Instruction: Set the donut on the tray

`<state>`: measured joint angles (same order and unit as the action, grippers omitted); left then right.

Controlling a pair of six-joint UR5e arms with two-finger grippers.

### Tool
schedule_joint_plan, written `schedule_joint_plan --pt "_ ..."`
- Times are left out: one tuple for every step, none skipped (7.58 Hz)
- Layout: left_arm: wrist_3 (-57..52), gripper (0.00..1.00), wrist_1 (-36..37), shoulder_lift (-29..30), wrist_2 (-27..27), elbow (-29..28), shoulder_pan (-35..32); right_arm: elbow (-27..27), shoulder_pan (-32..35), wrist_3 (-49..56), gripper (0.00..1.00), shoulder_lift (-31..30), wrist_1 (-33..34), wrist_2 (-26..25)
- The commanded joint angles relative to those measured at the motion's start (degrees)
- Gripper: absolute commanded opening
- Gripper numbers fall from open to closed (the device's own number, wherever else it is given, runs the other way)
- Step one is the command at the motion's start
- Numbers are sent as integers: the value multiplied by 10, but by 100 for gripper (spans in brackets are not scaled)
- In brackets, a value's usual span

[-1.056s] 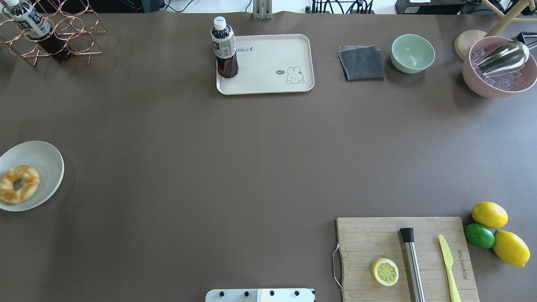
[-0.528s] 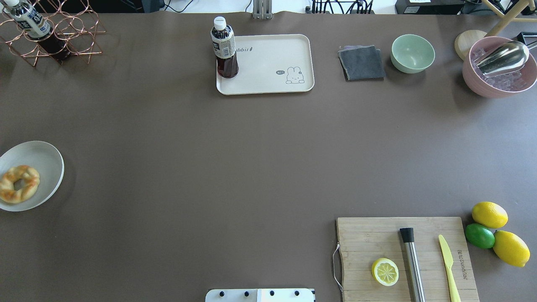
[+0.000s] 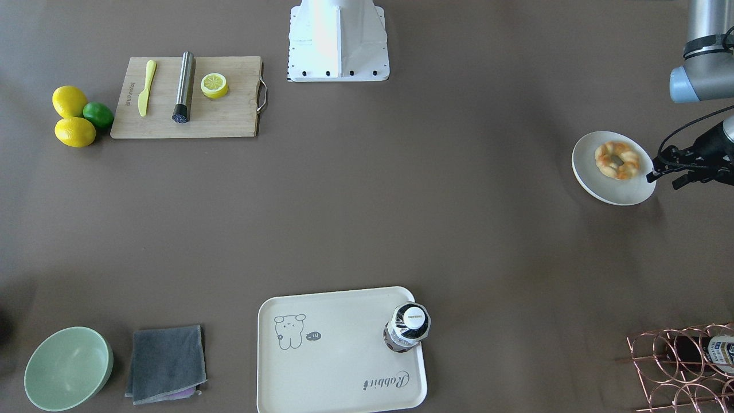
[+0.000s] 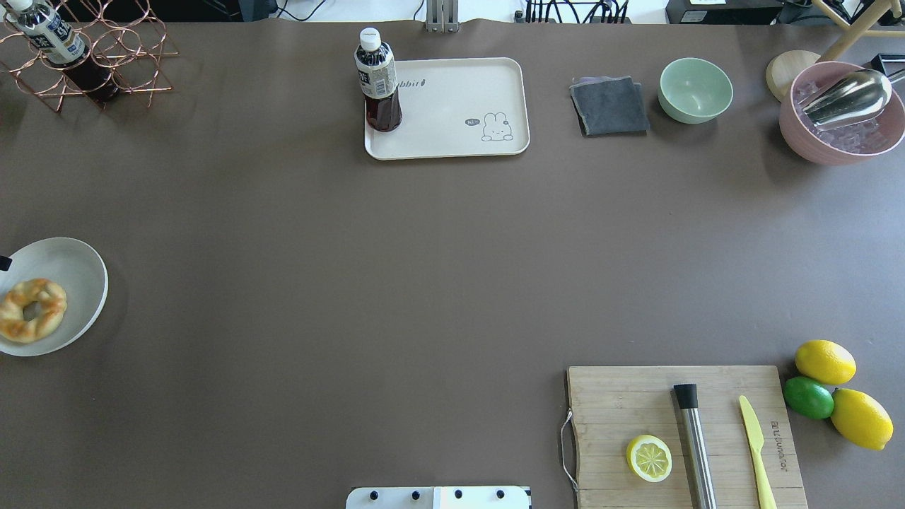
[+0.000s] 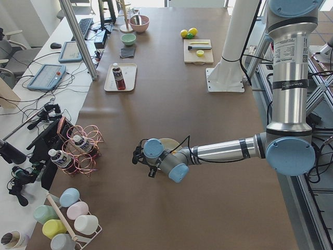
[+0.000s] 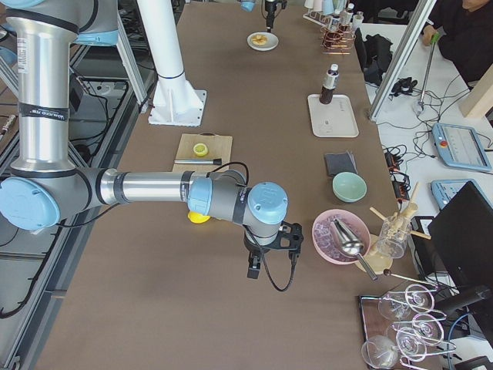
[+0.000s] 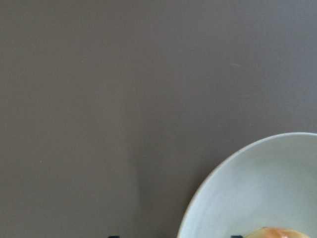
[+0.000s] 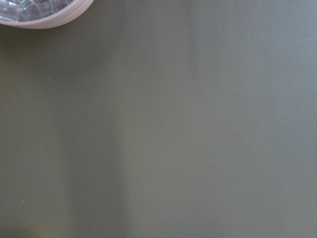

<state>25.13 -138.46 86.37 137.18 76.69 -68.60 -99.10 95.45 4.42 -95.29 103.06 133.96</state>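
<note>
Approach step, donut [image 3: 617, 160] not yet gripped | left pincer [image 3: 662, 175] is poised just beside the smooth round plate [image 3: 596, 183], tips well apart, nothing held | right pincer [image 6: 271, 254]: wide open | donut (braided, glazed ring) lies on the plate | next: braid to be pinched, lifted and carried to the cream rimmed tray [image 3: 344, 355], bottle [image 3: 408, 328] avoided.
</note>
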Motion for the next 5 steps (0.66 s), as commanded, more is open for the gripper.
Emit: schedule_joint_plan --pt "1 62 -2 10 -19 -6 15 4 0 0 100 0 0 2" --pt "1 62 -2 11 -24 -6 22 4 0 0 100 0 0 3" --pt "1 60 -3 11 -24 -6 24 4 0 0 100 0 0 2" --pt "1 59 -2 11 -24 -7 25 4 0 0 100 0 0 3" --pt "1 59 -3 10 -24 -7 25 3 0 0 100 0 0 3"
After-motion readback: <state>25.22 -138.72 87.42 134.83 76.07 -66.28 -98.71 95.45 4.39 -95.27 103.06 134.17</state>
